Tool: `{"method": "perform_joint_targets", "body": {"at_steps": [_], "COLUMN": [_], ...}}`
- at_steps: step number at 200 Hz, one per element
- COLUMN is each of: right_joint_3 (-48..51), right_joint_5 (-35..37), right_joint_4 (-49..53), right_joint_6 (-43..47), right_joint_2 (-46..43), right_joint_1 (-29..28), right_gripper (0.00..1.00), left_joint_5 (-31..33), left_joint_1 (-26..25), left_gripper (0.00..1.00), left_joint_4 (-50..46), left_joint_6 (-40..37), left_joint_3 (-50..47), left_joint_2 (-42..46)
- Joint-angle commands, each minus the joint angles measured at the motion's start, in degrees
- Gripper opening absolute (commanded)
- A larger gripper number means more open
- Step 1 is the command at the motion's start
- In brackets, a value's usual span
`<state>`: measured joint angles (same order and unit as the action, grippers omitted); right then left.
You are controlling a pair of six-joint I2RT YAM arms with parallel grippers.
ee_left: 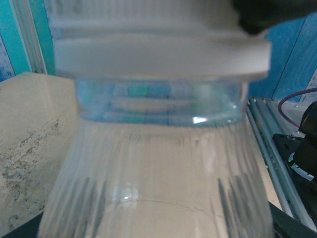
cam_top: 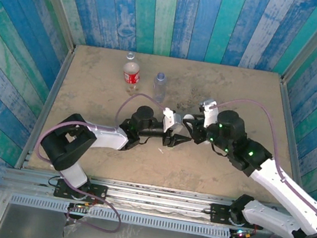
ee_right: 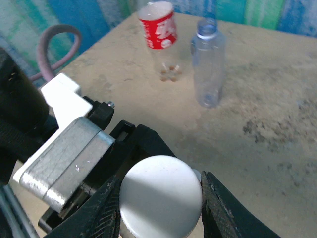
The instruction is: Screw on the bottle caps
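At mid-table, my right gripper (ee_right: 159, 203) pinches the white cap (ee_right: 161, 191) atop the clear bottle (ee_left: 158, 173) clasped in my left gripper (cam_top: 173, 139); a tilted start could cross the threads, or the smooth bottle could spin in that hold while I twist.

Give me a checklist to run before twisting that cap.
1. Right claw shut on the white cap: ok.
2. Cap sitting on the clear bottle neck: ok.
3. Threads engaged squarely: cannot tell.
4. Left claw closed on that bottle: ok.
5. Red-labelled bottle and bluish bottle upright, apart from both arms: ok.
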<state>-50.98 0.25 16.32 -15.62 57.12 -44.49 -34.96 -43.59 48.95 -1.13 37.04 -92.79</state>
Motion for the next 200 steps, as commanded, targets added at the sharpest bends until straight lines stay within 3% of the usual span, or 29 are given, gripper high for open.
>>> {"method": "perform_joint_targets", "body": {"at_steps": [1, 16, 40, 52, 65, 99, 114, 200], "right_joint_3": [-0.80, -2.26, -4.34, -4.35, -2.79, -4.63, -7.43, -15.43], "right_joint_5": [8.72, 8.76, 5.50, -0.90, -13.61, -35.65, -40.86, -48.61], "right_joint_4": [10.63, 10.39, 9.07, 7.49, 3.99, 5.06, 8.81, 16.44], "right_joint_6": [-10.87, -5.02, 7.12, 12.46, 16.74, 26.12, 30.26, 41.61], "right_joint_2": [1.41, 0.96, -2.10, -4.44, -7.58, -7.44, -4.17, 10.59], "right_joint_1": [-3.06, -2.93, -1.17, 1.97, 6.31, 15.99, 17.18, 18.30], "right_gripper": [0.25, 0.31, 0.51, 0.61, 0.66, 0.71, 0.71, 0.67], "left_joint_5": [9.36, 7.63, 2.57, 0.86, -1.49, -7.07, -7.91, -11.59], "left_joint_1": [1.05, 1.07, 1.27, 1.23, 1.32, 1.41, 1.34, 1.41], "left_gripper": [0.31, 0.31, 0.33, 0.33, 0.34, 0.34, 0.34, 0.35], "left_joint_4": [5.06, 6.69, 6.23, 5.82, 5.66, 4.80, 4.09, -2.28], "left_joint_6": [0.52, 1.42, 1.64, 1.32, 1.13, 0.65, -0.25, -5.02], "left_joint_3": [3.84, 2.52, 1.46, 0.68, -0.06, -0.63, -0.73, -0.74], "left_joint_2": [-1.65, -1.51, -0.61, 0.15, 0.85, 2.05, 2.66, 5.98]}}
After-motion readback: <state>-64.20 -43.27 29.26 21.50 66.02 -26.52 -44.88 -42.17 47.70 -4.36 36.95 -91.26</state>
